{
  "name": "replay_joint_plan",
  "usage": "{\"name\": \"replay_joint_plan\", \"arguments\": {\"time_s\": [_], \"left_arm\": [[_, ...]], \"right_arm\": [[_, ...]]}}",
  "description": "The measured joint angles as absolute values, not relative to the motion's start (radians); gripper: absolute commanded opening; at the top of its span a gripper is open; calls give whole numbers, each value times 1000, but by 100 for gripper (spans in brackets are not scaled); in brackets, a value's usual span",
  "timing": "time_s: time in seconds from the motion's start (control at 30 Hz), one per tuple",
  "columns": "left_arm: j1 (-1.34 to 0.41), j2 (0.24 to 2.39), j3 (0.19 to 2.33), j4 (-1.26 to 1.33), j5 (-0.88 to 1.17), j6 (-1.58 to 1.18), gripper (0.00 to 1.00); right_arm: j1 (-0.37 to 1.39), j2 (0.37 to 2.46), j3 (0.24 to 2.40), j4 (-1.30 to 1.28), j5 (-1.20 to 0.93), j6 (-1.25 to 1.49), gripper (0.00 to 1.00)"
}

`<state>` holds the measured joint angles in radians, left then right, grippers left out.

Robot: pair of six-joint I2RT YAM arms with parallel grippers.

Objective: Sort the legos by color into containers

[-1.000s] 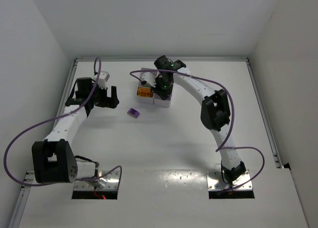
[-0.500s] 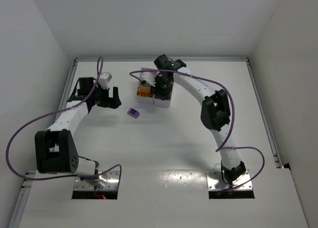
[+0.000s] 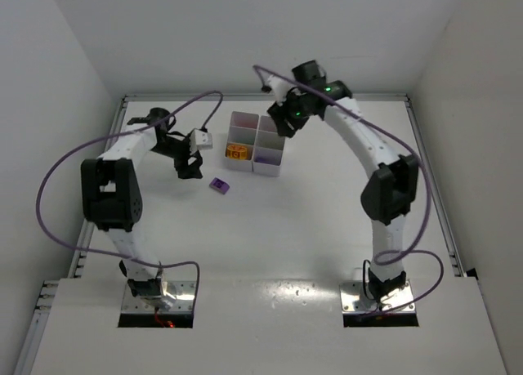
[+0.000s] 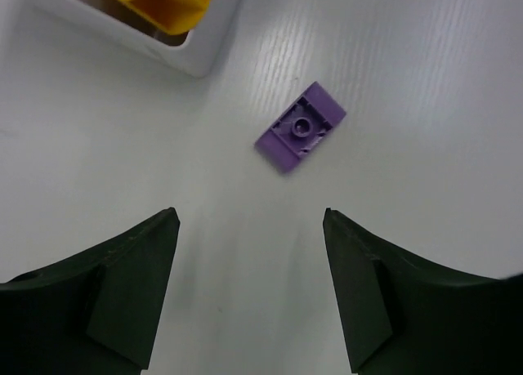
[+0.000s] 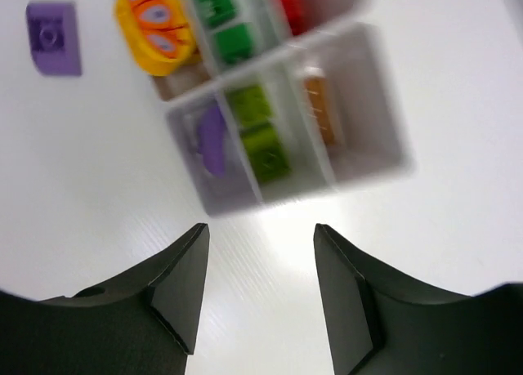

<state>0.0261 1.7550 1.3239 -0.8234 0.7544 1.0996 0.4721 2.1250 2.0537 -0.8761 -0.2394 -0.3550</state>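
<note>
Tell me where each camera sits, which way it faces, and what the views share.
Top external: above and behind the bases, looking down; the left arm, right arm and tray show.
Left wrist: on the left arm, facing down at the loose purple brick; open left gripper shows.
Right wrist: above the tray, facing down; open right gripper shows.
Shared: all three show that brick and the tray.
</note>
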Motion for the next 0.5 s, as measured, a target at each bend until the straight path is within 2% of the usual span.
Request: {"name": "replay_joint_plan", "arguments": {"time_s": [0.2,0.33,0.5], "left_arm": [[-26,2038,1570,-1109,731,1583,76],[-86,2064,1576,-1175,706,1741,76],[-139,2054,1512,-1146,706,1802,76]], "right_arm": [[265,1876,1964,-832,-272,-268,56],[167,1814,1890,-821,-295,-230,56],[122,1809,1823,-828,-310,-213,57]]}}
